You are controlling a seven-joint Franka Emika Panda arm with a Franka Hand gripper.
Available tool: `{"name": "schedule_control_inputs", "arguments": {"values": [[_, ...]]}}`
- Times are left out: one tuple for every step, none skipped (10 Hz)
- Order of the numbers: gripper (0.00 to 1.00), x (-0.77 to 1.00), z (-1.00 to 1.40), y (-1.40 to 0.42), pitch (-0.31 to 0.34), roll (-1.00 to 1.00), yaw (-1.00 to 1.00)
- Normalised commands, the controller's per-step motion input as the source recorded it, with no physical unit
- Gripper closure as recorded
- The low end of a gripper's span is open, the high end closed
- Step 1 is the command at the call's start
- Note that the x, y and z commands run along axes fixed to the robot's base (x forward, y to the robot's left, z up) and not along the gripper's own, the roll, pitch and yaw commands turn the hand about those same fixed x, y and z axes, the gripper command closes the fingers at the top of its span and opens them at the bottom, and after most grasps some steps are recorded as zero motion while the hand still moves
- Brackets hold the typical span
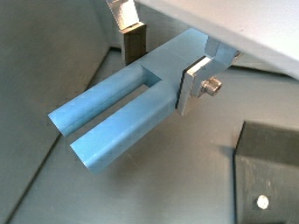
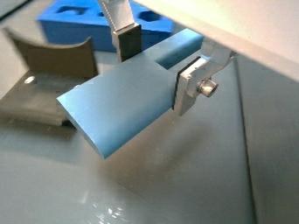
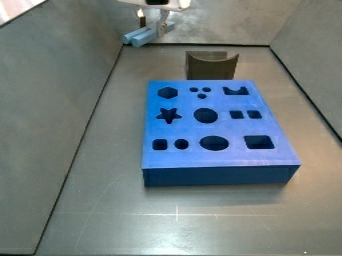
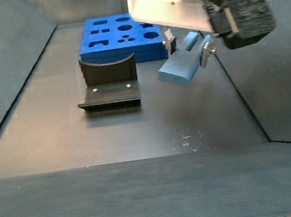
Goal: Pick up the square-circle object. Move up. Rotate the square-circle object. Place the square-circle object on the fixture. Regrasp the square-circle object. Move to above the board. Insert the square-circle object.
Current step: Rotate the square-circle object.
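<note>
My gripper (image 1: 163,74) is shut on the square-circle object (image 1: 117,118), a pale blue-grey bar with a slot along one side. It holds the bar near its middle, and both ends stick out past the fingers. Both wrist views show this (image 2: 122,109). In a side view the bar (image 4: 183,63) hangs tilted in the air under the gripper (image 4: 189,46), right of the fixture (image 4: 107,85). The blue board (image 3: 214,130) lies on the floor, with the dark notched fixture (image 3: 210,65) just behind it. The bar (image 3: 138,37) is up at the back left.
The fixture's base plate (image 1: 268,166) shows below the bar in a wrist view; its notched block (image 2: 59,57) and the board (image 2: 82,22) show in a wrist view. Grey walls (image 3: 80,60) enclose the floor on the sides.
</note>
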Motion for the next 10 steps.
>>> {"name": "schedule_control_inputs", "arguments": {"values": [[1.00, 0.00, -0.02, 0.00, -0.001, 0.00, -1.00], [1.00, 0.01, -0.02, 0.00, -0.001, 0.00, -1.00], [1.00, 0.01, -0.01, 0.00, -0.001, 0.00, -1.00], [1.00, 0.01, -0.01, 0.01, -0.002, 0.00, -1.00], [1.00, 0.01, 0.00, 0.01, -0.002, 0.00, -1.00], [1.00, 0.01, 0.00, 0.01, -0.002, 0.00, -1.00], [1.00, 0.01, 0.00, 0.01, -0.002, 0.00, -1.00], [1.00, 0.01, 0.00, 0.01, -0.002, 0.00, -1.00], [1.00, 0.01, 0.00, 0.01, -0.002, 0.00, -1.00], [1.00, 0.01, 0.00, 0.01, -0.002, 0.00, -1.00]]}}
